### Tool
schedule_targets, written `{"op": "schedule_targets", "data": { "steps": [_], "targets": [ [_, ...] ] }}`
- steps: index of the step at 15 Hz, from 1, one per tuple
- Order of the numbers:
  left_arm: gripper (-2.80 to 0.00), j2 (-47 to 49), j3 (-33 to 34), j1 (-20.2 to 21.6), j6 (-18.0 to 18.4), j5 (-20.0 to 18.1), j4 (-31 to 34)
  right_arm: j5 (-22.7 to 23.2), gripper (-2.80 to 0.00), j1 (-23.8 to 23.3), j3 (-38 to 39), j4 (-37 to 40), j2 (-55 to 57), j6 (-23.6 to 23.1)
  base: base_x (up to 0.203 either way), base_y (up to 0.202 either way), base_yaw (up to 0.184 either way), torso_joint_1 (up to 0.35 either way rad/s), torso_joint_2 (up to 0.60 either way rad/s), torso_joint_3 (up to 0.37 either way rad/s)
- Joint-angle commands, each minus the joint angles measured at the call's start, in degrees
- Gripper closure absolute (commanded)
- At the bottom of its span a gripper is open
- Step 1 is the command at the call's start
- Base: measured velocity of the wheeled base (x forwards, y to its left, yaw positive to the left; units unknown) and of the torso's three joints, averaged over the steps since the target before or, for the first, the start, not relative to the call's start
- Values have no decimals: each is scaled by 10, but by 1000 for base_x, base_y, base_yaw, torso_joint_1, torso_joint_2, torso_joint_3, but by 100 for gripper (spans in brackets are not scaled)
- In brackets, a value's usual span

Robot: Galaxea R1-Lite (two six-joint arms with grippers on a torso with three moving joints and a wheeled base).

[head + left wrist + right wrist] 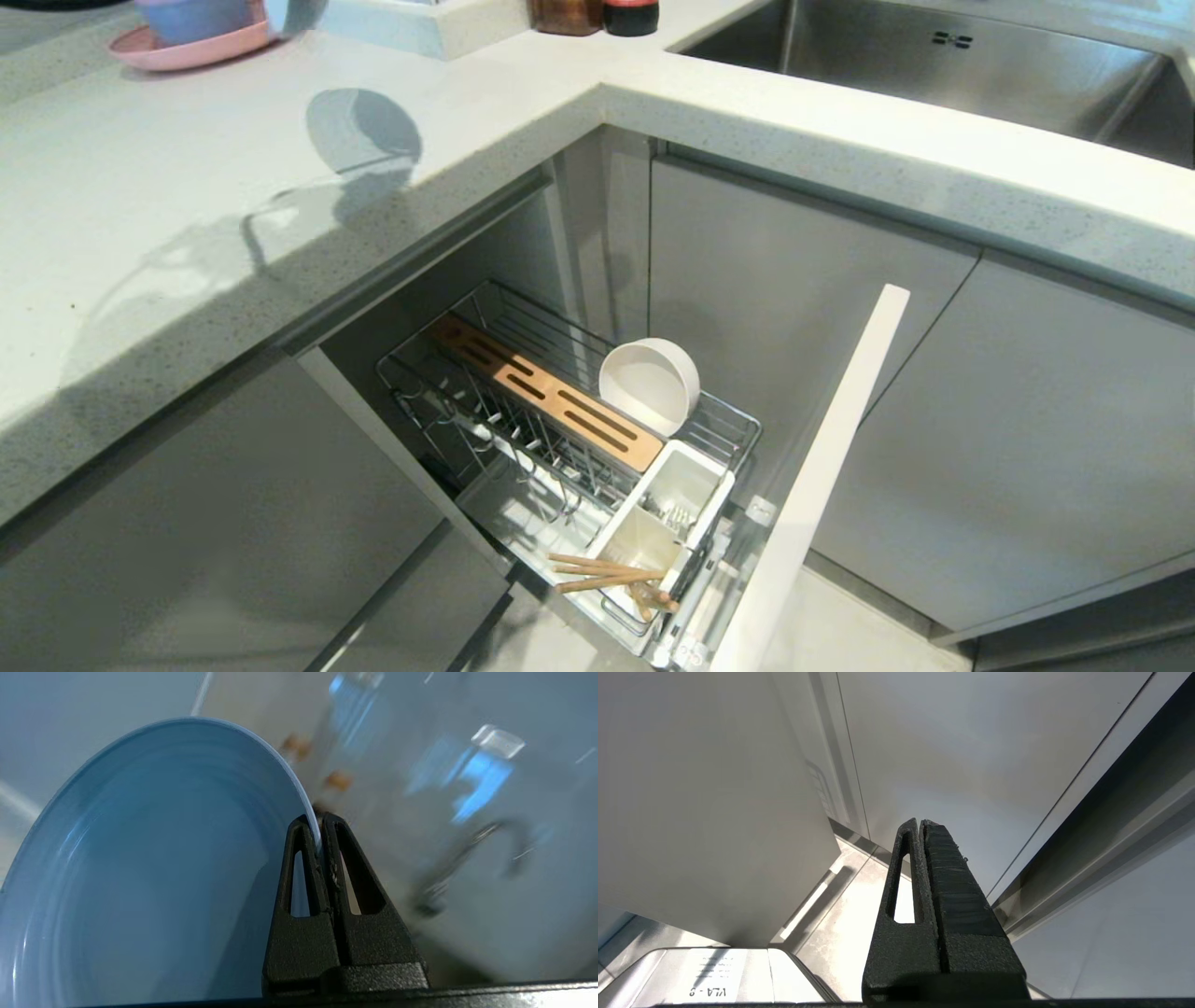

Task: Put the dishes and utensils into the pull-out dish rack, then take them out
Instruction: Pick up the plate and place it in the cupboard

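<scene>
In the left wrist view my left gripper [317, 817] is shut on the rim of the light-blue plate [140, 868], which it holds up on edge. In the head view only a sliver of that plate [297, 13] shows at the top edge, above the counter. The pull-out dish rack [439, 378] stands open below the counter. An off-white bowl [649, 385] leans on its side in the rack. Wooden chopsticks [602, 571] lie across the nearer white cup [627, 541], and metal cutlery [670, 515] sits in the other cup. My right gripper [920, 821] is shut and empty, parked low beside the cabinet fronts.
The rack's pale front panel [812, 485] juts out toward me. A pink plate [187, 49] with a stacked blue bowl [196, 17] sits at the counter's far left. Dark jars [597, 14] stand at the back, and the steel sink [934, 56] is at the far right.
</scene>
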Motion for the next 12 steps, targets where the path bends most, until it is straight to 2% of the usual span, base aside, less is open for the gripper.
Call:
{"op": "schedule_targets", "data": {
  "steps": [1, 4, 5, 7, 10, 12],
  "targets": [
    [0, 6, 2, -54, -1, 6, -72, 0, 0, 0, 1, 0, 0, 0, 0, 0, 0, 0, 0, 0],
    [0, 9, 41, -144, -7, 32, -147, 0, 0, 0, 1, 0, 0, 0, 0, 0, 0, 0, 0, 0],
    [0, 12, 65, -163, -21, 45, -172, 0, 0, 0, 1, 0, 0, 0, 0, 0, 0, 0, 0, 0],
    [0, 18, 122, -180, -73, 83, -208, 0, 0, 0, 1, 0, 0, 0, 0, 0, 0, 0, 0, 0],
    [0, 15, 206, -195, -198, 139, -210, 0, 0, 0, 1, 0, 0, 0, 0, 0, 0, 0, 0, 0],
    [0, 15, 243, -219, -234, 169, -211, 0, 0, 0, 1, 0, 0, 0, 0, 0, 0, 0, 0, 0]
  ]
}}
